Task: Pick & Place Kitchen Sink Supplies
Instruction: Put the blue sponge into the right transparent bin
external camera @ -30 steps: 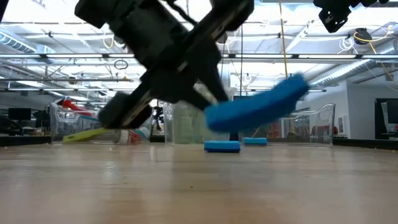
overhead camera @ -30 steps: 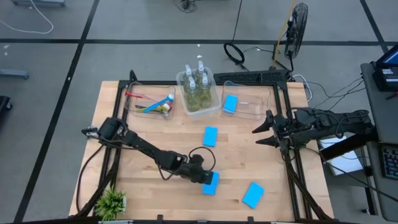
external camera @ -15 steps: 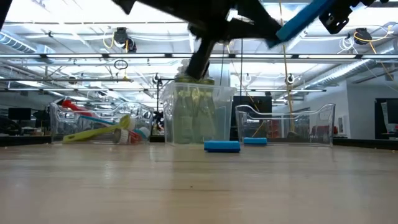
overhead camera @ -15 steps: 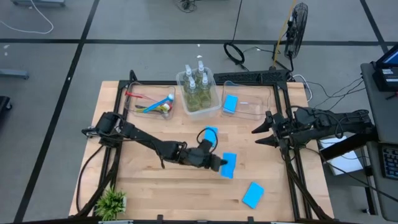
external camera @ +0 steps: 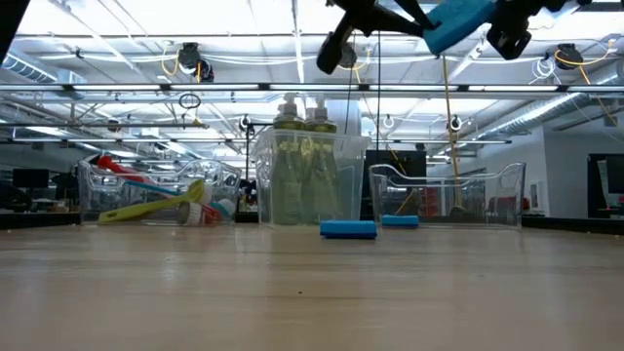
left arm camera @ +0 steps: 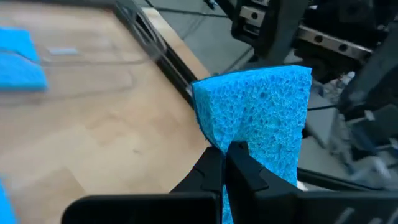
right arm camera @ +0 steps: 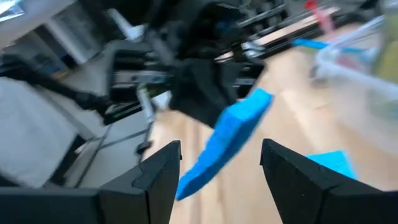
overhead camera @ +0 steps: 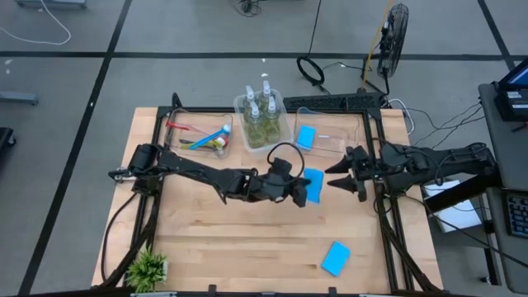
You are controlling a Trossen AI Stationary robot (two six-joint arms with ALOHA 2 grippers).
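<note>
My left gripper (overhead camera: pixel 302 192) hangs high over the table's right middle, shut on a light-blue sponge (overhead camera: pixel 314 186), which also shows in the low view (external camera: pixel 458 19). My right gripper (overhead camera: pixel 333 176) stands open just right of it, level, its fingers (right arm camera: pixel 155 177) apart with the sponge (right arm camera: pixel 231 138) ahead of them, untouched. Another sponge (overhead camera: pixel 335 258) lies flat near the front right. One sponge (external camera: pixel 348 229) lies on the table in the low view. A further sponge (overhead camera: pixel 306 137) lies in the right bin. Soap bottles (overhead camera: pixel 262 122) stand in the middle bin and brushes (overhead camera: pixel 202 140) lie in the left bin. My left gripper pinches the sponge between its two fingers at the middle of one edge (left arm camera: pixel 235 144). The fingers come nearly level from the table's left. The sponge juts out past the fingertips, tilted, lifted well clear of the table.
Three clear bins (overhead camera: pixel 326 148) line the far edge. A small potted plant (overhead camera: pixel 148 268) stands at the front left corner. A black frame rail (overhead camera: pixel 384 223) runs along the table's right side. Bare wood lies across the front middle.
My left gripper has risen and swung from the front middle toward the table's right and far side, rolling its wrist, carrying the sponge up clear of the table toward my right gripper. My right gripper has edged a little toward the sponge and rolled slightly.
</note>
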